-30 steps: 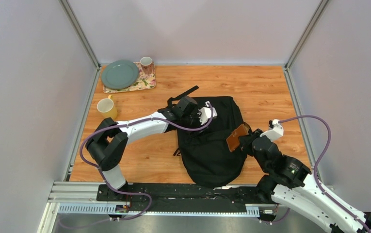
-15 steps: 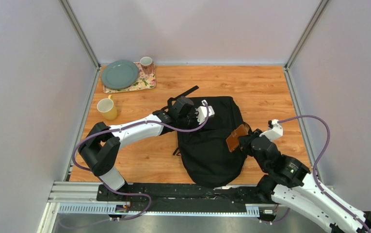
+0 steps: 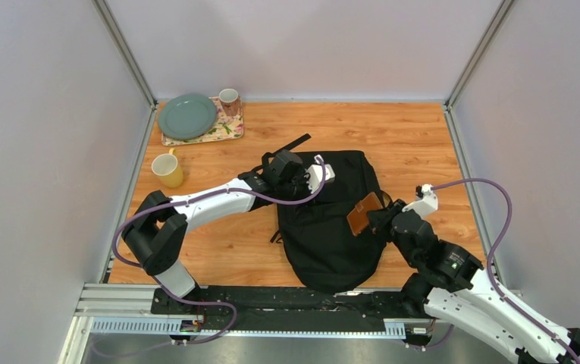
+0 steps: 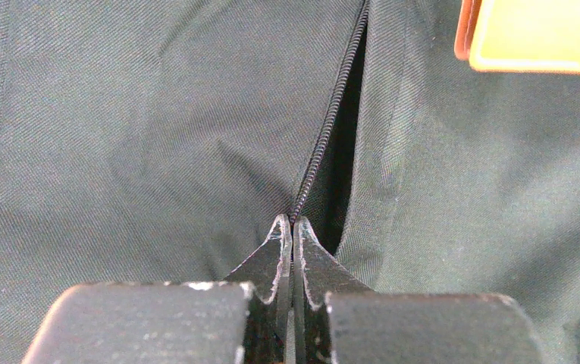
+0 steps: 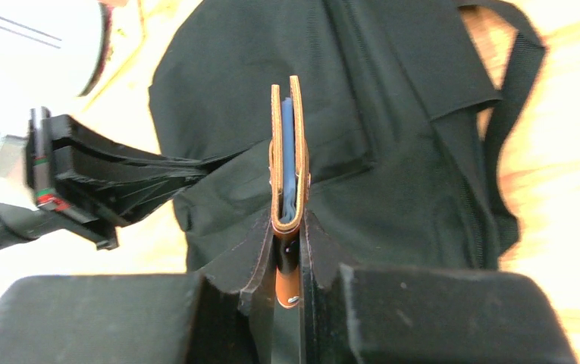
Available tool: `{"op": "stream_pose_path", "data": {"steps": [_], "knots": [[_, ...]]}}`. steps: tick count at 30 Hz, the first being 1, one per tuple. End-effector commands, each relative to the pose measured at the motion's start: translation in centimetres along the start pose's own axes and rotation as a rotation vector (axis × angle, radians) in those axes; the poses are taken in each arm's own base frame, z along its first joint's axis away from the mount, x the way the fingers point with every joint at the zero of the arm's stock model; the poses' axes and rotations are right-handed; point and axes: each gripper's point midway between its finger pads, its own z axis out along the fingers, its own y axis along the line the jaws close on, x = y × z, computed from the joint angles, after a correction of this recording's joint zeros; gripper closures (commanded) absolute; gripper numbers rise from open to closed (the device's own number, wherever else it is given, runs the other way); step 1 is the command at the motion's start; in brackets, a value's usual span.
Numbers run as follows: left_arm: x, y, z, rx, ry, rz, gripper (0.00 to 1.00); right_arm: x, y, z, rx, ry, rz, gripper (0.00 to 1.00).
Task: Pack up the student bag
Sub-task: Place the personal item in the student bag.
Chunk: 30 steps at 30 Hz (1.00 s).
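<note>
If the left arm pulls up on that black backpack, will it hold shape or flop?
Probably flops: the student bag lies flat and creased, looking soft, nearly empty. Likely only fabric by the zipper tents up where the left gripper pinches.

Wooden table [image 3: 408, 136]: black student bag [image 3: 324, 250] under my left pincer [image 4: 293, 224], yellow mug [image 3: 167, 168] to its left, floral mat [image 3: 226, 130], perhaps a tray, farther beyond.

Soft overhead light is filling the cell. Orange wooden tabletop [image 5: 567, 174] is blowing out at right wrist; large black fabric backpack [image 4: 158, 136] is rendering sharp at left.
</note>
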Motion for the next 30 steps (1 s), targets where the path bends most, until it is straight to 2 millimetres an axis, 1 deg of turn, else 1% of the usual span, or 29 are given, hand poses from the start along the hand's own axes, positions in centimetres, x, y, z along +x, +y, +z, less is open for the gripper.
{"op": "stream_pose_path", "data": {"steps": [1, 2, 3, 4, 5, 6, 7, 9, 10, 11, 13, 14, 16, 17, 18, 20, 21, 23, 25, 27, 28, 29, 30], "knots": [[-3.9, 0.0, -1.8, -0.027, -0.108, -0.027, 1.00, -0.1, 5.0, -0.2, -0.184, 0.035, 0.099, 0.95], [-4.2, 0.2, -2.0, -0.040, -0.117, -0.031, 1.00, -0.5, 6.6, -0.3, -0.243, 0.035, 0.123, 0.95], [-4.7, 0.3, -2.4, -0.052, -0.131, -0.035, 1.00, -0.4, 7.4, -0.4, -0.270, 0.049, 0.131, 0.96], [-4.7, 0.6, -2.5, -0.072, -0.133, -0.041, 1.00, 0.4, 8.0, -0.2, -0.279, 0.088, 0.147, 0.97], [-5.1, 0.8, -2.8, -0.087, -0.144, -0.045, 1.00, 0.3, 8.8, -0.1, -0.303, 0.092, 0.166, 0.97], [-5.5, 0.9, -3.1, -0.096, -0.154, -0.052, 1.00, 0.6, 9.2, 0.1, -0.311, 0.106, 0.179, 0.98], [-5.6, 1.1, -3.3, -0.108, -0.158, -0.059, 1.00, 1.4, 9.7, 0.2, -0.334, 0.148, 0.191, 0.98], [-6.0, 1.2, -3.7, -0.121, -0.175, -0.070, 1.00, 1.6, 10.5, 1.0, -0.360, 0.167, 0.231, 1.00], [-6.0, 1.4, -3.8, -0.133, -0.173, -0.073, 1.00, 2.4, 10.5, 1.1, -0.373, 0.208, 0.241, 1.00], [-5.8, 1.5, -3.7, -0.139, -0.166, -0.077, 1.00, 2.3, 10.9, 1.5, -0.385, 0.211, 0.279, 1.00], [-5.6, 1.8, -3.8, -0.163, -0.159, -0.098, 1.00, 3.0, 11.0, 1.6, -0.404, 0.257, 0.316, 1.00], [-5.6, 1.8, -3.8, -0.163, -0.161, -0.101, 1.00, 3.0, 10.7, 2.2, -0.405, 0.258, 0.356, 1.00], [-5.3, 1.7, -3.8, -0.166, -0.158, -0.118, 1.00, 3.8, 10.3, 2.6, -0.398, 0.293, 0.386, 1.00], [-5.4, 1.8, -3.8, -0.170, -0.164, -0.125, 1.00, 3.9, 9.6, 3.3, -0.376, 0.285, 0.403, 1.00], [-5.5, 1.9, -3.9, -0.174, -0.168, -0.138, 1.00, 4.7, 9.5, 3.3, -0.377, 0.328, 0.416, 1.00], [-5.6, 2.1, -3.9, -0.189, -0.171, -0.147, 1.00, 5.3, 9.3, 3.5, -0.373, 0.360, 0.435, 1.00], [-5.7, 2.1, -4.0, -0.190, -0.174, -0.150, 1.00, 6.0, 8.7, 3.7, -0.354, 0.378, 0.450, 1.00], [-5.9, 2.2, -4.1, -0.194, -0.181, -0.149, 1.00, 6.3, 8.8, 3.9, -0.364, 0.390, 0.463, 1.00], [-6.0, 2.1, -4.1, -0.191, -0.183, -0.148, 1.00, 7.1, 8.0, 4.3, -0.337, 0.411, 0.488, 1.00], [-5.9, 2.2, -3.9, -0.188, -0.171, -0.150, 1.00, 6.8, 8.0, 4.5, -0.349, 0.407, 0.510, 1.00], [-5.8, 1.9, -3.8, -0.174, -0.169, -0.150, 1.00, 6.8, 7.9, 4.6, -0.342, 0.406, 0.513, 1.00], [-5.9, 1.9, -3.9, -0.171, -0.175, -0.150, 1.00, 7.1, 7.2, 5.0, -0.307, 0.408, 0.512, 1.00], [-5.8, 1.7, -3.8, -0.165, -0.179, -0.169, 1.00, 7.1, 7.0, 5.1, -0.302, 0.409, 0.512, 1.00]]}}
